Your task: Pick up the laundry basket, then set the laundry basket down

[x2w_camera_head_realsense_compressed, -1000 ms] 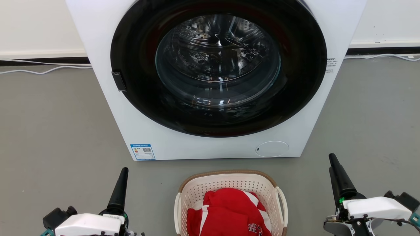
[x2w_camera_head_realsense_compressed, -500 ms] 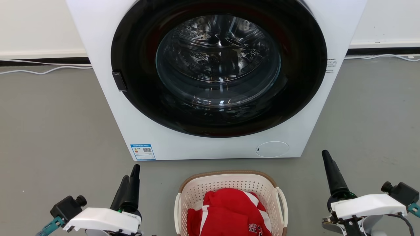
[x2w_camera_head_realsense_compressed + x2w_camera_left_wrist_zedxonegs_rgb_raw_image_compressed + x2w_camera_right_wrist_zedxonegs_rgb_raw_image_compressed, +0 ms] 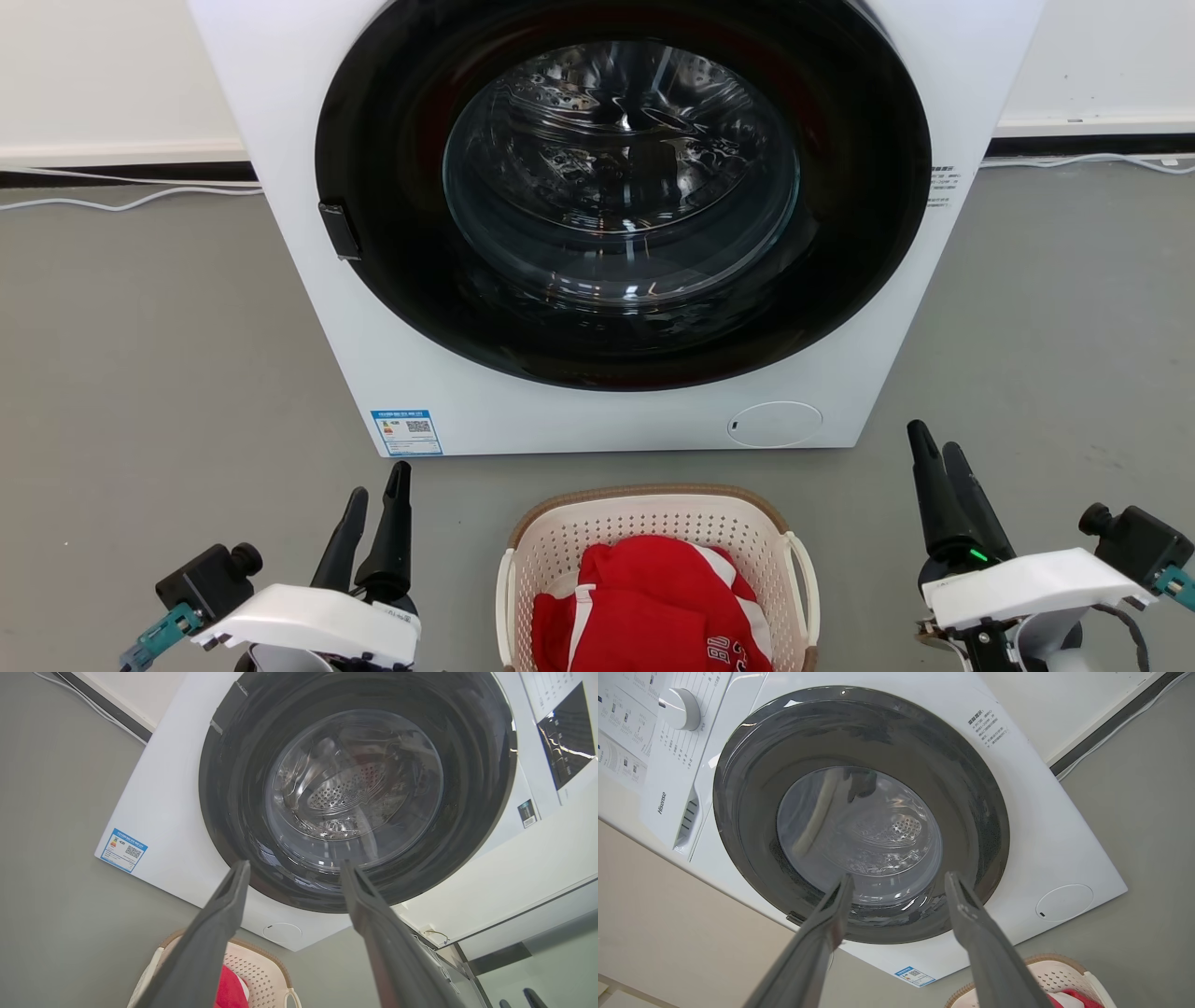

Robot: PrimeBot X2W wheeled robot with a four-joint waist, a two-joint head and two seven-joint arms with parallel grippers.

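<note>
Laundry basket (image 3: 644, 521) right of left gripper (image 3: 379, 480)

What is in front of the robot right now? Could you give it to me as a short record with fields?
Setting: grey floor, white washer with its door shut
Basket: on the floor before the washer, between the grippers, untouched
Contents: red garment with white trim
Left gripper: open, left of the basket, apart from it
Right gripper: open, right of the basket, apart from it
</note>
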